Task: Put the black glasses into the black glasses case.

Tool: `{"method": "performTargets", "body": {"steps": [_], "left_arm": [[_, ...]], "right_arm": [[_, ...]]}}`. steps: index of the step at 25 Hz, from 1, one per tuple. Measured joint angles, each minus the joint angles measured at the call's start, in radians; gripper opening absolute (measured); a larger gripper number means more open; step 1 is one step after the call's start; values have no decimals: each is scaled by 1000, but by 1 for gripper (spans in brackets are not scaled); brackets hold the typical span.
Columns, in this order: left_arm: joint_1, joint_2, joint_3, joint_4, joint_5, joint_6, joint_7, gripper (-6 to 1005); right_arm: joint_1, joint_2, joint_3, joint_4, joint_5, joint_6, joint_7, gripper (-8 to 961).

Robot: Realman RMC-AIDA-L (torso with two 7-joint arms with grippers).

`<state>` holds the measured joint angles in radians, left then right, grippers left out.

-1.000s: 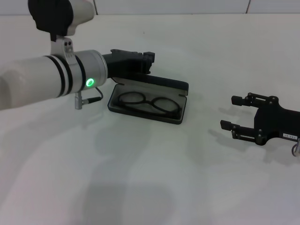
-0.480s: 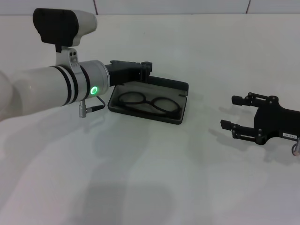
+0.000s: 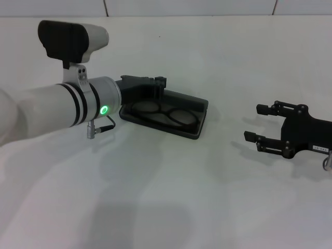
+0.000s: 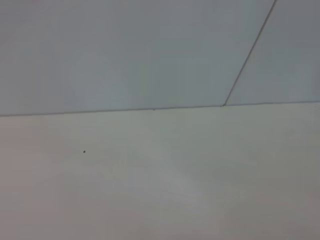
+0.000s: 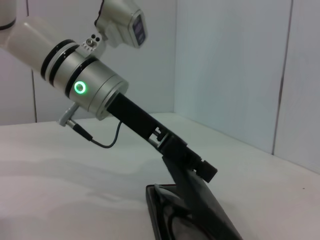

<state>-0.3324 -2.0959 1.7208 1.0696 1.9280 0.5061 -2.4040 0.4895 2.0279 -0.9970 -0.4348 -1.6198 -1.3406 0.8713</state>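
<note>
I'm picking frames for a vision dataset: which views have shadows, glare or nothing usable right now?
Head view: even light, soft shadows under the left gripper and the parked right gripper, no glare on the black glasses in the black glasses case. Left wrist view: only bare table and wall. Right wrist view: the case is cut off by the frame.

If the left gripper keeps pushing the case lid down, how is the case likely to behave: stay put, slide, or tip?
Probably stays put: the black glasses case lies flat on the table. It looks rigid, so the lid should swing on its hinge under the left gripper without bending. It may skid a little; the table looks smooth.
</note>
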Motion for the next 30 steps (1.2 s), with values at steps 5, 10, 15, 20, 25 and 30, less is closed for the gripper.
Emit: {"method": "performTargets", "body": {"steps": [5, 10, 15, 20, 25, 30], "left_arm": [[3, 0, 27, -10, 1, -30, 3, 17], [6, -1, 35, -10, -6, -42, 37, 17], [3, 1, 28, 15, -12, -37, 37, 18], [5, 7, -106, 94, -95, 143, 57, 17], [-3, 10, -354, 62, -209, 446, 231, 14], [-39, 39, -661, -67, -272, 833, 476, 11]], "right_arm": [[3, 0, 0, -1, 0, 3, 0, 693], [-1, -3, 1, -2, 0, 3, 0, 694], [1, -3, 4, -2, 0, 7, 0, 694], [-1, -5, 7, -2, 0, 9, 0, 694], [2, -5, 6, -4, 0, 9, 0, 694], [3, -5, 2, -4, 0, 5, 0, 694]]}}
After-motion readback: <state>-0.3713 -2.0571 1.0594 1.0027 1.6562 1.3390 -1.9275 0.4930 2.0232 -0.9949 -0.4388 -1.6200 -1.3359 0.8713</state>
